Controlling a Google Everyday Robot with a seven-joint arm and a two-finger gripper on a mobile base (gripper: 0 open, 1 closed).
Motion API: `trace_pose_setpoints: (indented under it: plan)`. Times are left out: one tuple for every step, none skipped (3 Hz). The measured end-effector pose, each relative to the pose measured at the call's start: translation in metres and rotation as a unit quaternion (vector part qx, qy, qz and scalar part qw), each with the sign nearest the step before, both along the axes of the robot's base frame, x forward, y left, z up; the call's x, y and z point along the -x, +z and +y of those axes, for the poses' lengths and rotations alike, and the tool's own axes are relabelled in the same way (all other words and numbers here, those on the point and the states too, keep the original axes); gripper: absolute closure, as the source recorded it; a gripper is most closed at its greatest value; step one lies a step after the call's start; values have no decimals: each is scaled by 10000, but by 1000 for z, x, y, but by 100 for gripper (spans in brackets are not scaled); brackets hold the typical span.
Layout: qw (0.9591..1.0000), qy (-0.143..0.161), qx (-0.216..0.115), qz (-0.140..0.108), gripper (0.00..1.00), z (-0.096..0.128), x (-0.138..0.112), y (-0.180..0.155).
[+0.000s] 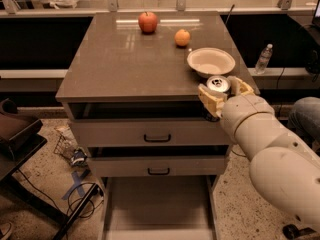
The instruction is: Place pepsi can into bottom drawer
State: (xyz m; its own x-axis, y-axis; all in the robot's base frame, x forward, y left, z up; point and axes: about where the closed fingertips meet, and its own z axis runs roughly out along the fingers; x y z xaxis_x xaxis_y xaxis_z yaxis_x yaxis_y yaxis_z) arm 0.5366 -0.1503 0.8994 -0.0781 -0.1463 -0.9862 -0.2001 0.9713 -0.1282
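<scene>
My gripper (220,95) is shut on the pepsi can (218,85); its silver top shows between the two cream fingers, the dark body mostly hidden. The can is held upright off the cabinet's front right corner, at top-surface height. The bottom drawer (157,204) is pulled out, a shallow pale grey tray low in the middle of the view, down and to the left of the can. My white arm runs from the lower right corner up to the gripper.
On the cabinet top (125,59) are a red apple (148,22), an orange (182,37) and a white bowl (211,62) close behind the gripper. Two upper drawers with black handles (157,138) are closed. A water bottle (263,58) stands at the right. Cables lie on the floor at the left.
</scene>
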Motion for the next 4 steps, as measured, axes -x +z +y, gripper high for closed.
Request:
trace_pose_setpoints:
  plan:
    - [10000, -1, 16, 15, 100, 0, 1, -1]
    - [9994, -2, -54, 336, 100, -10, 20, -58]
    - [9977, 93, -212, 637, 100, -22, 56, -139]
    - [9961, 180, -440, 737, 100, -27, 76, -194]
